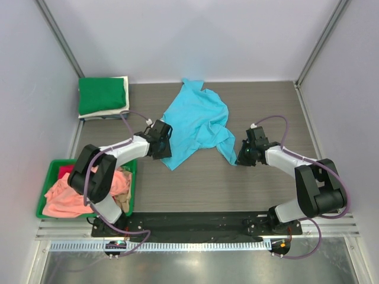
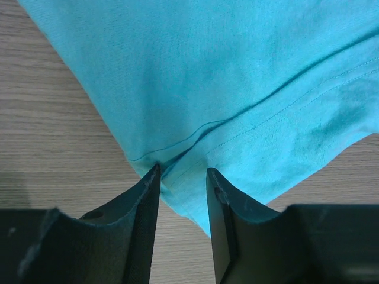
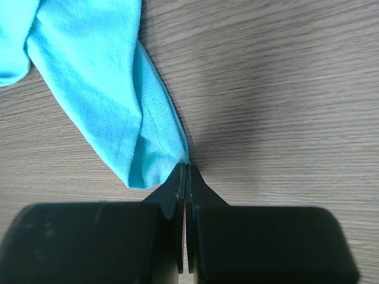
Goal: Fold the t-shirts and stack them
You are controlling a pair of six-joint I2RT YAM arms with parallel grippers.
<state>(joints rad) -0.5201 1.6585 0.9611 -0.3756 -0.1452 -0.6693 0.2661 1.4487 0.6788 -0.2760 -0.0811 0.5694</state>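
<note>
A sky-blue t-shirt (image 1: 198,121) lies crumpled at the table's middle. My left gripper (image 1: 161,141) is at its lower left edge. In the left wrist view the gripper (image 2: 182,171) is open, its jaws astride the shirt's hem (image 2: 237,89). My right gripper (image 1: 243,155) is at the shirt's lower right corner. In the right wrist view it (image 3: 186,167) is shut, with a folded edge of the shirt (image 3: 112,89) pinched at its tips. A folded green t-shirt (image 1: 102,94) lies on a folded cream one (image 1: 125,94) at the back left.
A green plastic bin (image 1: 45,188) stands at the near left, beside the left arm. It holds salmon-pink (image 1: 62,198), red (image 1: 64,172) and tan (image 1: 122,183) shirts in a heap. Grey walls close in the table on three sides.
</note>
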